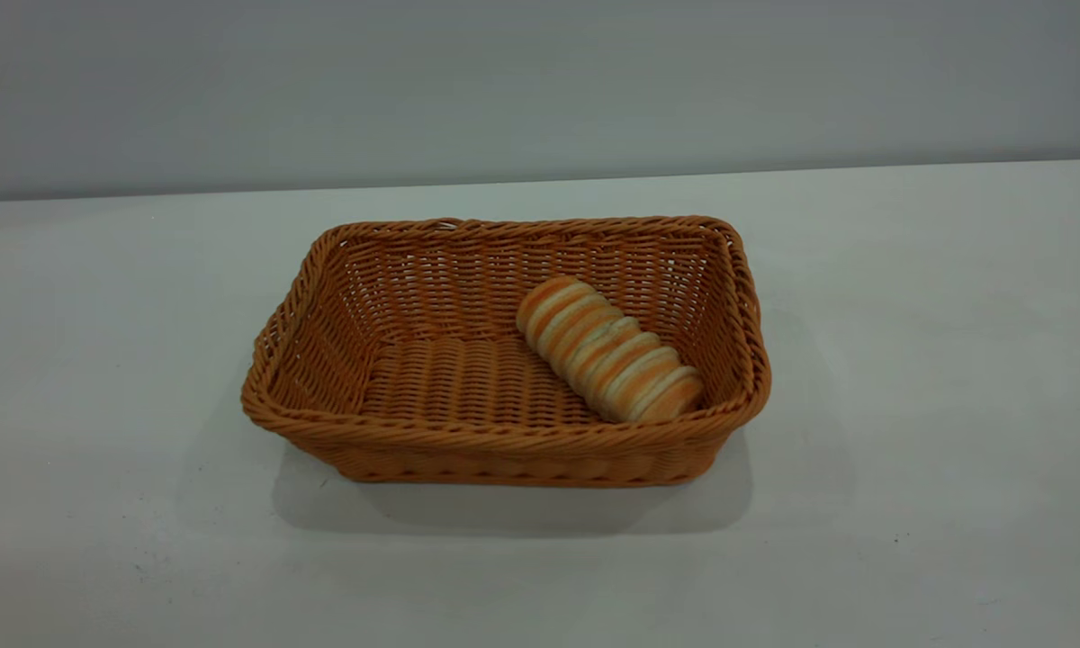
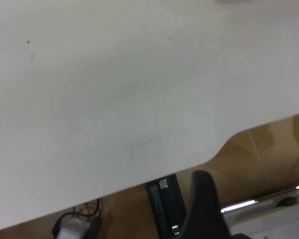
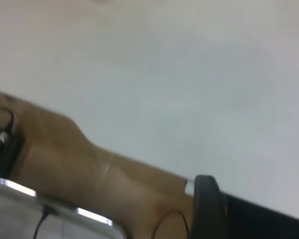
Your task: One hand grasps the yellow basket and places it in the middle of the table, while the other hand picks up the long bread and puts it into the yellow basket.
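Observation:
The yellow basket (image 1: 504, 441) stands in the middle of the white table (image 1: 909, 405) in the exterior view. The long bread (image 1: 607, 349) lies inside it, on the basket's right side, slanting from the back wall toward the front right corner. Neither arm shows in the exterior view. My left gripper (image 2: 205, 209) shows only as a dark part in the left wrist view, held over the table's edge (image 2: 139, 124). My right gripper (image 3: 209, 209) shows the same way in the right wrist view, over the table's edge (image 3: 189, 99). Neither wrist view shows the basket or the bread.
A grey wall (image 1: 540, 81) runs behind the table. Past the table's edge the left wrist view shows a brown floor with a black box (image 2: 165, 204) and cables. The right wrist view shows floor (image 3: 89, 169) and cables too.

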